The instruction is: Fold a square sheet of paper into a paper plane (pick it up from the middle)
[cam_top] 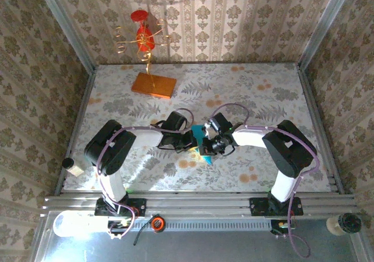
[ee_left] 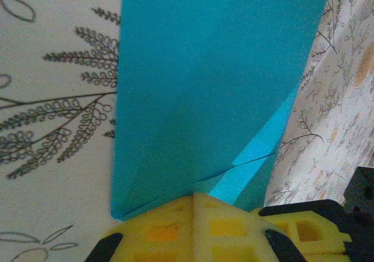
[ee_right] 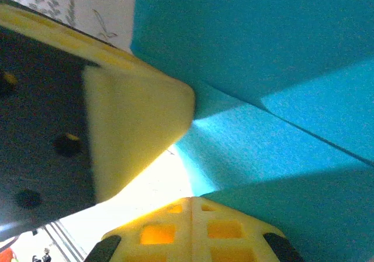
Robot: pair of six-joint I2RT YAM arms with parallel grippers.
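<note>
The cyan-blue sheet of paper, partly folded with diagonal creases, is held between the two grippers at the table's middle. In the left wrist view the paper spreads upward from my left gripper, and its layers converge at the closed yellow fingertips. My right gripper is also shut, and the paper runs from its tip to the right. A left finger touches the paper from the upper left. In the top view the left gripper and the right gripper almost meet.
An orange slab lies at the back left, with a red and gold wire ornament standing on it. Patterned walls close in the table on three sides. A small cylinder sits at the left edge.
</note>
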